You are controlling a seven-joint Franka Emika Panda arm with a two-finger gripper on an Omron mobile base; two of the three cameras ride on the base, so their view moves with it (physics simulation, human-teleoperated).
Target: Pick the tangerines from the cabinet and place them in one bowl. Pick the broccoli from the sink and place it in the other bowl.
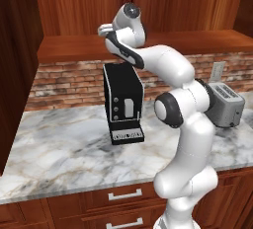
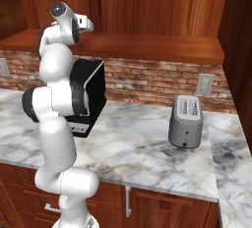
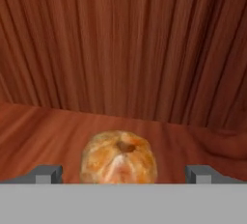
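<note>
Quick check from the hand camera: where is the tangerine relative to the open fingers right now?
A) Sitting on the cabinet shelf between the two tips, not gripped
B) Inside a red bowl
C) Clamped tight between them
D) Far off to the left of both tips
A: the tangerine rests on the cabinet shelf, centred between the wide-apart fingertips with gaps on both sides.

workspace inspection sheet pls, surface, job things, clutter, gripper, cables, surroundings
surface: grey-veined marble counter, bare in front of the arm
job's things: one tangerine on the cabinet shelf, between the fingertips, not gripped
clutter: black coffee machine and silver toaster standing apart on the counter
grippers: gripper open, one fingertip either side of the tangerine
cables: nothing seen
surroundings: brick backsplash with a wall outlet, wood drawers with silver handles below
</note>
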